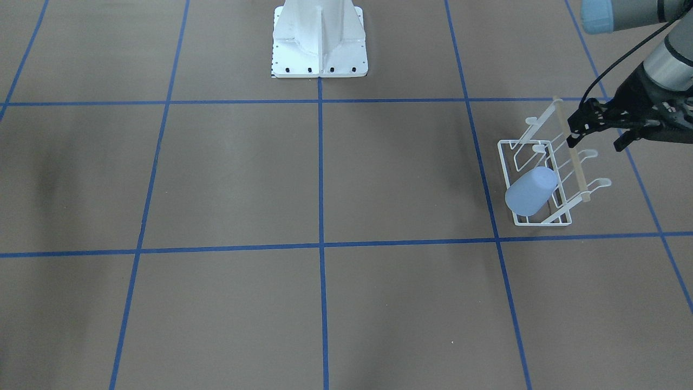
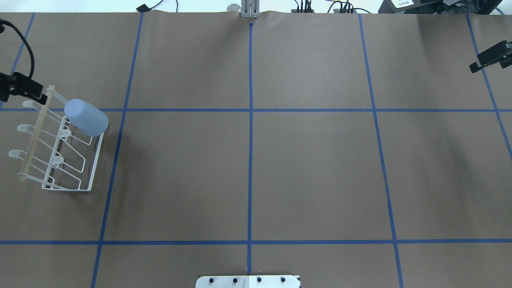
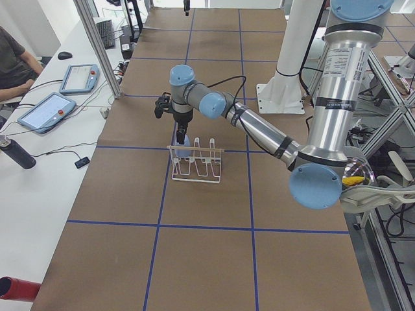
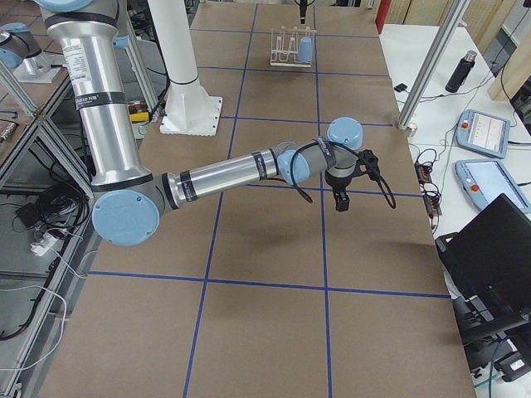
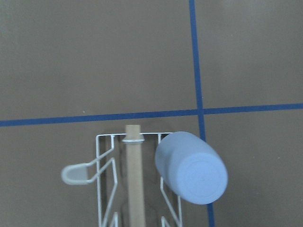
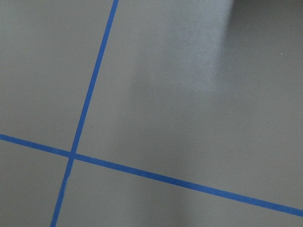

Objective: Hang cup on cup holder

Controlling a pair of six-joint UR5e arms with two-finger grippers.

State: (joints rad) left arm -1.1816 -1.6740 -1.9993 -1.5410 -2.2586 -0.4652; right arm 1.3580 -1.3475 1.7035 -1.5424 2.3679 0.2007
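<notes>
The light-blue cup [image 1: 530,192] hangs upside down, tilted, on an end prong of the white wire cup holder [image 1: 533,222]. It also shows in the overhead view [image 2: 86,117] and in the left wrist view [image 5: 191,174], bottom up, beside the pale rod [image 5: 133,189]. My left gripper [image 1: 595,143] is open and empty, above the rod at the holder's end, apart from the cup. My right gripper [image 2: 490,56] hovers over bare table far to the other side, only partly in view. It is open.
The brown table [image 2: 256,172] carries a grid of blue tape lines. The robot's white base [image 1: 319,43] stands at the table's middle edge. Operators' tablets and a bottle lie on a side bench [image 3: 45,110] beyond the table.
</notes>
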